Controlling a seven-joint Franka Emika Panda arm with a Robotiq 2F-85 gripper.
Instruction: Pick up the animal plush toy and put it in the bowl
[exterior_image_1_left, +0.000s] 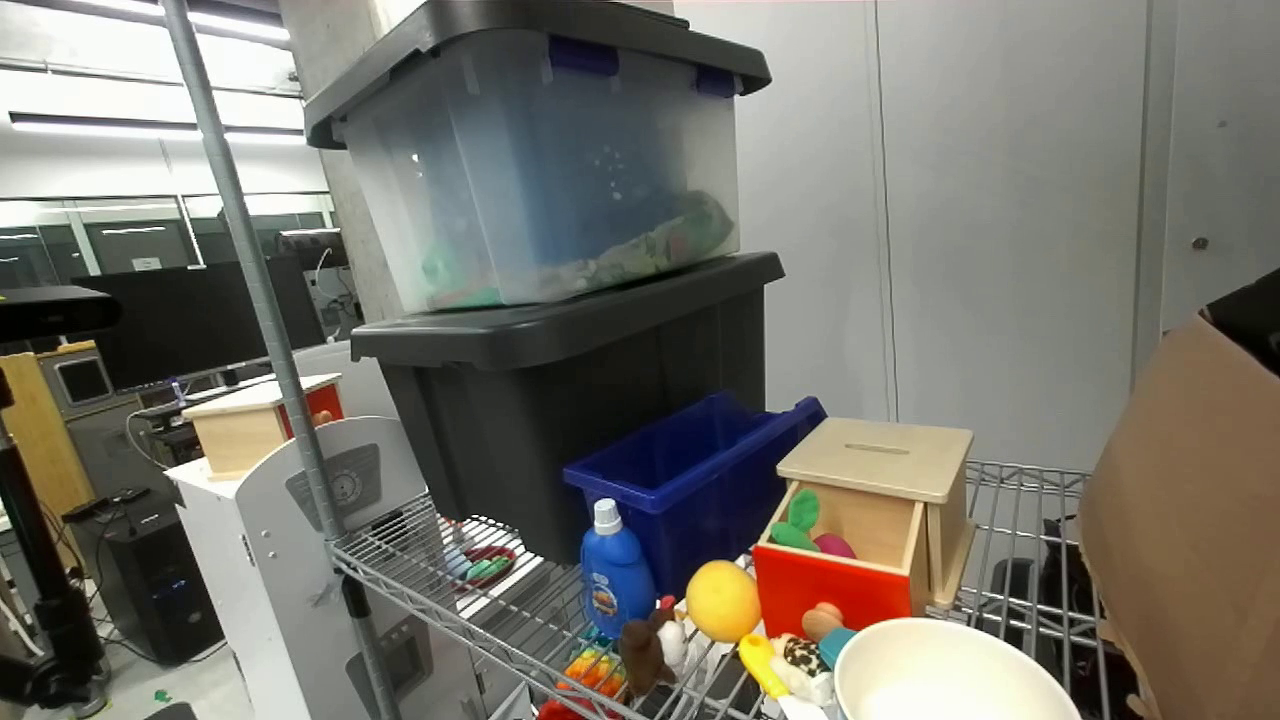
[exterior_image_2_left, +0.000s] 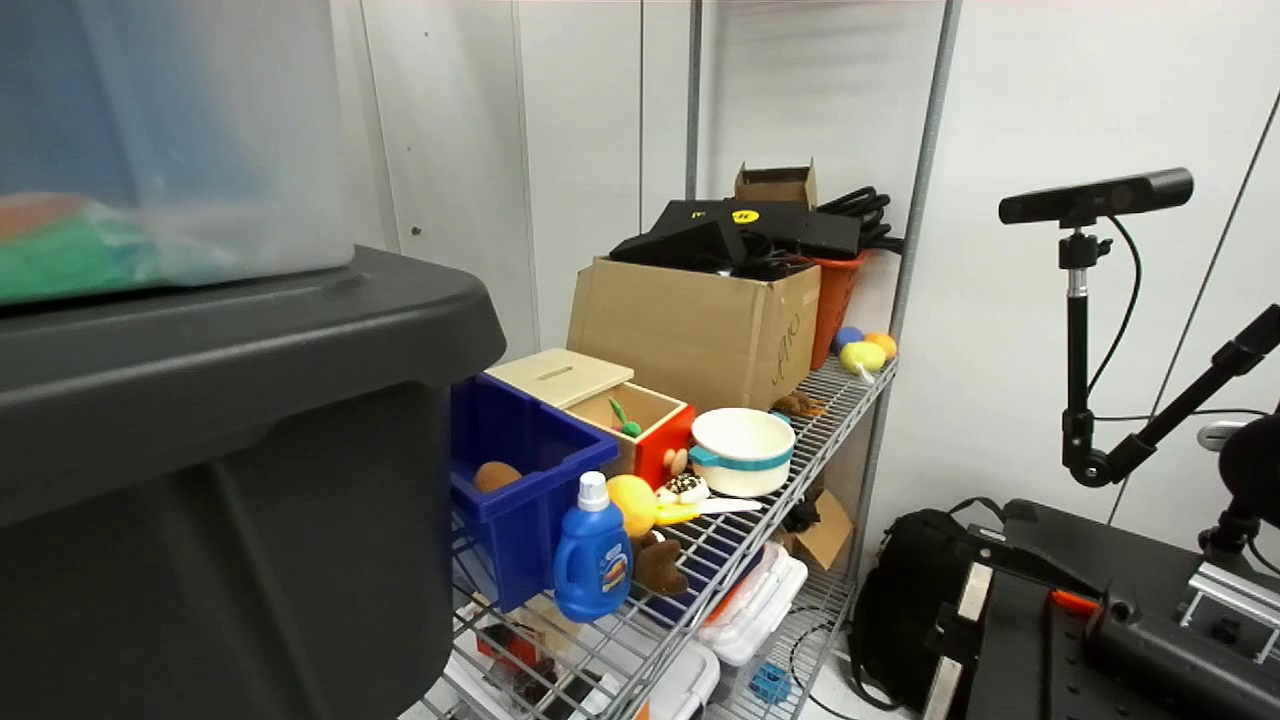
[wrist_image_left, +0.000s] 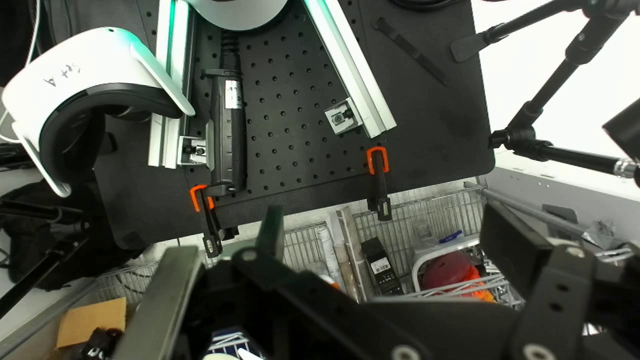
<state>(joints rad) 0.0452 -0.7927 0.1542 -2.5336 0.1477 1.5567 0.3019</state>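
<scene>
The animal plush toy is a small dark brown soft lump on the wire shelf in both exterior views (exterior_image_1_left: 643, 655) (exterior_image_2_left: 658, 568). It lies near the shelf's front edge, beside the blue bottle and the yellow-orange ball. The bowl is wide, round and cream-white; it shows in both exterior views (exterior_image_1_left: 950, 672) (exterior_image_2_left: 750, 480), partly cut off in one. It stands in front of the wooden box, apart from the toy. My gripper (wrist_image_left: 392, 235) shows only in the wrist view. Its fingers are wide apart with nothing between them. The toy is not discernible in the wrist view.
A blue bottle (exterior_image_1_left: 615, 585), a yellow-orange ball (exterior_image_1_left: 722, 600) and a toy knife (exterior_image_2_left: 715, 507) lie around the toy. Behind stand a blue bin (exterior_image_1_left: 690, 510) and a wooden box (exterior_image_1_left: 840, 595) with an open red drawer. Dark storage boxes (exterior_image_1_left: 570, 420) and a cardboard box (exterior_image_2_left: 680, 310) flank them.
</scene>
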